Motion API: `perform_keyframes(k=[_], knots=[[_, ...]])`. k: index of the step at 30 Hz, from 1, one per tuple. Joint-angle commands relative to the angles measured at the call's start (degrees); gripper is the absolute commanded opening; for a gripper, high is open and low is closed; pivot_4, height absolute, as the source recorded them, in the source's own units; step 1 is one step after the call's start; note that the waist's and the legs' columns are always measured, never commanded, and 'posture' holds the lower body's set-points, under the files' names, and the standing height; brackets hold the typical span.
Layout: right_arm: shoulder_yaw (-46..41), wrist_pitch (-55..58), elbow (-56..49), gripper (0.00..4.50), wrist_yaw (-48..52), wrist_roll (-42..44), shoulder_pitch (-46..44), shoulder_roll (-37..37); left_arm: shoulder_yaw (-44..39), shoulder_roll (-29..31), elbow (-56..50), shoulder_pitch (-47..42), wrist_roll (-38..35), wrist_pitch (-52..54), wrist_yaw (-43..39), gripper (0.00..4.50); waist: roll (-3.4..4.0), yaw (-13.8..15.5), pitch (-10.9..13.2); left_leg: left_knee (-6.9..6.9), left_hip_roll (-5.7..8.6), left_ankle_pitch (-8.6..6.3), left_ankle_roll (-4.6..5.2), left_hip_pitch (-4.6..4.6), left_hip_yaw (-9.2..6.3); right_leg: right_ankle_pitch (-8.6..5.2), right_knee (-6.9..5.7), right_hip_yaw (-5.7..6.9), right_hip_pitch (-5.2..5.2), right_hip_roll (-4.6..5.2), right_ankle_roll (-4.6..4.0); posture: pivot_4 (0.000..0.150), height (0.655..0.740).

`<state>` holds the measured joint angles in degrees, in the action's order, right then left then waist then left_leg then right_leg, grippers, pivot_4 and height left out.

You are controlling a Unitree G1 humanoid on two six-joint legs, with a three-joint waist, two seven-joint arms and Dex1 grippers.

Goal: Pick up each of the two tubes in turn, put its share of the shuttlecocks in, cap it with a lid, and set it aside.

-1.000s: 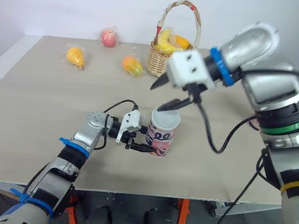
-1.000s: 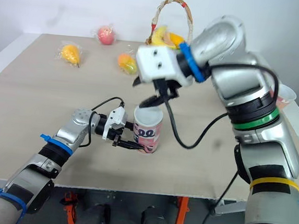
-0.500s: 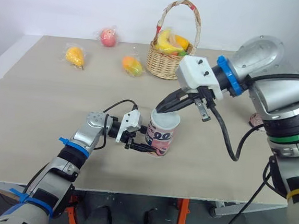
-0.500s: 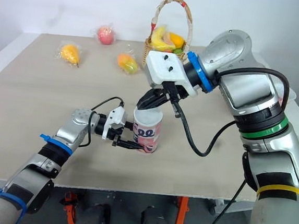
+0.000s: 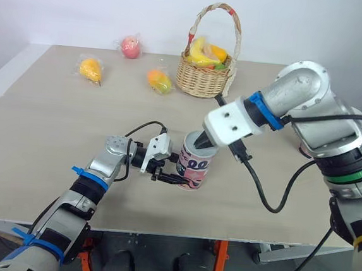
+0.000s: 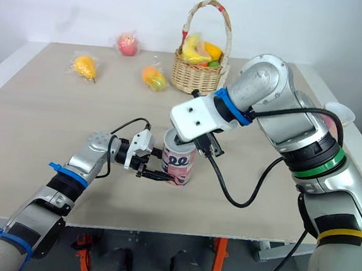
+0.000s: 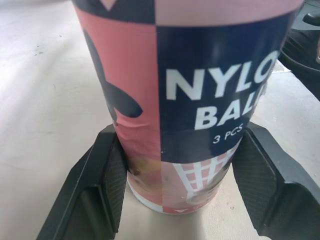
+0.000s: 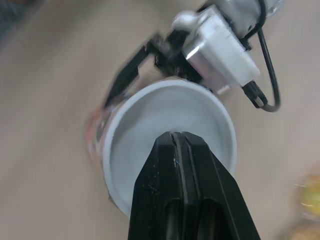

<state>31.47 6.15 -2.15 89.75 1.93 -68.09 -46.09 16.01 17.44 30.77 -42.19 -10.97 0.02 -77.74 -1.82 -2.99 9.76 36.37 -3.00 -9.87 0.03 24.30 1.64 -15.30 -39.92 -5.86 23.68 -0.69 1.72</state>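
A pink and navy tube (image 5: 194, 166) with an open white mouth stands upright near the table's middle front. My left gripper (image 5: 176, 178) is shut on its lower part, and one black pad (image 7: 112, 185) presses each side of the tube (image 7: 190, 90). My right gripper (image 5: 201, 141) is shut, fingers pressed together with nothing seen between them. It points down at the tube's mouth, its tips at or just inside the rim. In the right wrist view the shut right gripper (image 8: 178, 136) lies over the tube's white inside (image 8: 165, 125).
A wicker basket (image 5: 201, 83) with fruit stands at the back, beyond the tube. Bagged fruits lie at the back left: an apple (image 5: 131, 45), a yellow pear (image 5: 90, 68) and an orange one (image 5: 160, 80). A second pink tube (image 6: 338, 113) sits at the far right.
My right gripper has gone from open to shut and swung down from above the tube to its mouth. The left gripper and the tube have stayed put.
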Motion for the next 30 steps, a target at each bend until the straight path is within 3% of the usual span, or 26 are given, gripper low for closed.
perform_keyframes(k=[1,5,9,14,17,21,22,30], knots=[[-1.3,5.1,5.0,0.10,1.6,1.6,0.9,3.1,-0.8,1.9,1.2,0.3,1.5,0.3,0.8,2.81,-0.10,-0.3,0.0,0.00,-0.02,-0.01,-0.01,-0.19,-0.02,-0.03,0.02,0.01,-0.14,0.00,-0.05,0.150,0.7393],[-12.2,12.7,7.4,0.10,-0.5,10.2,-1.0,4.6,-0.8,1.7,1.1,0.3,1.6,0.1,0.9,2.81,-0.05,-0.6,0.2,-0.01,-0.08,0.00,0.00,-0.26,0.01,0.01,0.03,0.01,-0.17,0.10,-0.18,0.150,0.7393],[-18.9,19.9,3.5,1.82,-1.4,14.9,3.4,0.1,-0.7,1.7,0.8,0.4,1.7,-0.3,0.8,2.81,-0.05,-0.5,0.2,-0.01,-0.05,0.03,0.03,-0.05,0.04,0.11,0.02,0.06,-0.07,0.16,-0.10,0.150,0.7393],[-28.4,26.5,-4.8,4.34,-6.7,20.1,14.4,-5.3,-1.0,0.8,0.1,0.3,0.4,0.2,0.0,2.81,0.03,0.0,0.2,-0.10,0.03,-0.22,-0.17,0.16,-0.03,-0.07,0.06,0.00,0.04,0.08,0.20,0.150,0.7393],[-34.6,30.9,-9.4,4.43,-12.5,22.9,23.3,-5.9,-1.6,-0.4,-0.5,-0.3,-0.6,-0.5,0.0,2.81,0.09,0.2,0.2,-0.09,0.05,-0.24,-0.17,0.38,-0.06,-0.12,0.02,-0.05,0.26,0.03,0.33,0.150,0.7393],[-39.4,34.6,-15.6,4.50,-20.5,25.4,33.4,-4.1,-2.8,-1.7,0.5,-1.5,-0.9,-2.4,1.1,4.30,0.09,0.4,0.3,-0.02,0.13,-0.24,-0.17,0.65,-0.16,-0.11,0.04,-0.03,0.38,0.04,0.48,0.150,0.7393],[-40.2,35.6,-17.0,4.50,-22.3,26.5,35.4,-3.2,-3.3,-2.3,1.2,-2.0,-1.2,-3.1,2.0,4.46,0.09,0.4,0.3,0.00,0.15,-0.23,-0.16,0.75,-0.17,-0.10,0.05,-0.04,0.46,0.05,0.52,0.150,0.7393],[-40.7,37.6,-22.8,4.50,-28.9,30.7,44.1,-0.3,-8.3,-2.7,2.9,-3.9,-2.3,-7.2,5.2,4.46,0.07,0.4,0.3,0.01,0.22,-0.23,-0.16,0.90,-0.17,-0.08,0.10,-0.10,0.56,0.06,0.65,0.150,0.7393]])
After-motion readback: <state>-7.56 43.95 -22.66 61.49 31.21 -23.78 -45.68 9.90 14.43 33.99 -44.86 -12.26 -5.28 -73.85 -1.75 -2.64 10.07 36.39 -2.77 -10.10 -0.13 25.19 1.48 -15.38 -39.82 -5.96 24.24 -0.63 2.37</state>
